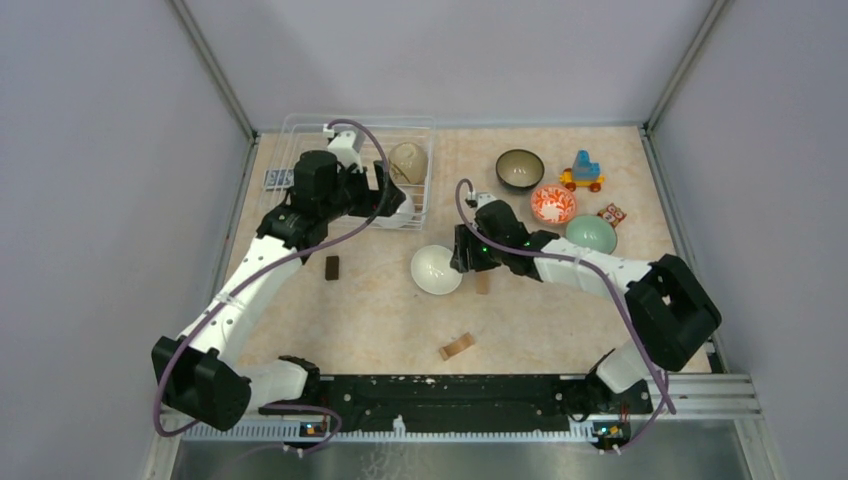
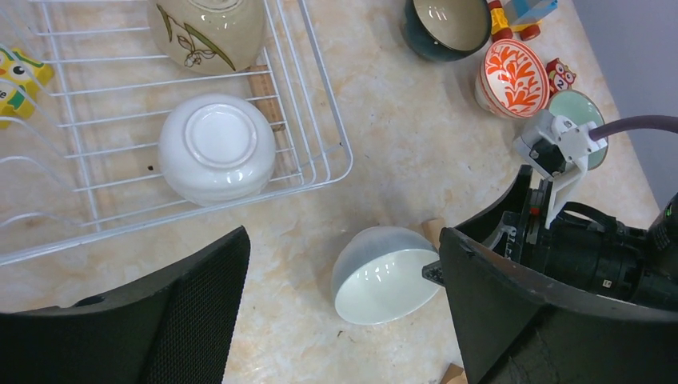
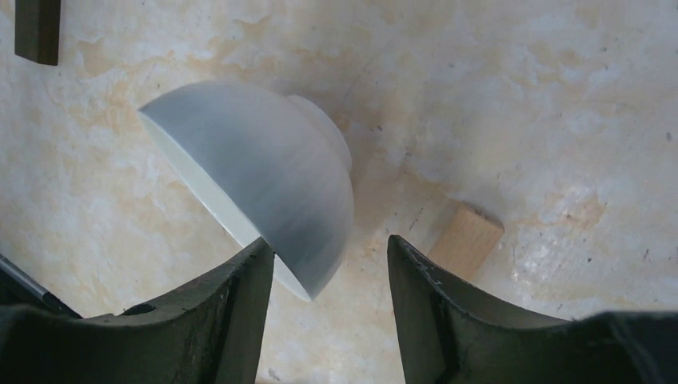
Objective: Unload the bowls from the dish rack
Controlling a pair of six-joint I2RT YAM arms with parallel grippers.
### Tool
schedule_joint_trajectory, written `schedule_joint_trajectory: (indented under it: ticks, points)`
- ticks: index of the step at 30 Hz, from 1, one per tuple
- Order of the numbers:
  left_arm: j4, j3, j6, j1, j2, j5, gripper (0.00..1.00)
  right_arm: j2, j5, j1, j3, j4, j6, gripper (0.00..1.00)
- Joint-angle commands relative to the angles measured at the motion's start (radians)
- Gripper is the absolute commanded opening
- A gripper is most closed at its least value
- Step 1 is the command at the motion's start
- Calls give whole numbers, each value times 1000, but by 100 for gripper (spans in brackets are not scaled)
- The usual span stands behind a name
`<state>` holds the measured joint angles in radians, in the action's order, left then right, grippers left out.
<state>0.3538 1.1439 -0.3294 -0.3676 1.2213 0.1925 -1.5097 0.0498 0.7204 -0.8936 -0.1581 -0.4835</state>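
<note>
My right tool (image 3: pixel 329 242) straddles the tilted pale bowl (image 3: pixel 264 176) mid-frame on the counter (image 3: pixel 520 120), unclenched, ready to pinch its rim. My left tool (image 2: pixel 342 234) gapes empty beside the dish rack (image 2: pixel 96 160), upper left, which holds an upturned white bowl (image 2: pixel 216 148).

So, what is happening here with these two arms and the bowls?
The robot is working beside the dish rack. The left pincer hangs open above it, where an upside-down white bowl and a tan bowl lie. The right pincer is at a tilted pale bowl on the table, its jaws either side of the rim, not clearly clamped. A dark bowl, an orange bowl and a green bowl stand further right.
</note>
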Motion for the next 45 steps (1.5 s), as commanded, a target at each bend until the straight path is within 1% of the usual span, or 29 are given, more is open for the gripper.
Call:
schedule_joint_trajectory:
  ticks: [1,4,6,8,9,16,20,23,24,28,36,41,45]
  points:
    - [-17,-17,31,0,-26,-26,92,-48,-42,15,-100,4,51,49]
    - [-28,-44,36,0,-51,-47,93,-79,-81,14,-150,-36,66,31]
    - [-37,-61,41,-1,-67,-55,93,-93,-98,15,-178,-56,74,16]
    - [-37,-74,49,0,-83,-71,93,-100,-122,14,-204,-78,84,4]
    - [-38,-79,56,-1,-89,-81,93,-103,-136,14,-211,-89,88,0]
    - [-70,-131,79,0,-133,-128,94,-78,-208,-4,-244,-161,95,0]
    - [-89,-147,82,-1,-151,-177,97,-55,-193,-49,-249,-176,71,0]
    - [-97,-151,93,0,-163,-183,99,-51,-173,-93,-258,-179,53,0]
    - [-98,-151,99,0,-167,-213,99,-53,-170,-107,-261,-176,48,0]
    - [-96,-154,131,0,-181,-220,99,-70,-178,-149,-284,-174,47,0]
    - [-103,-173,178,1,-192,-234,99,-170,-187,-201,-371,-165,32,0]
    - [-96,-184,120,0,-188,-417,99,-256,-176,-212,-467,-154,9,0]
    - [-88,-181,115,0,-181,-425,99,-344,-179,-233,-556,-178,-5,0]
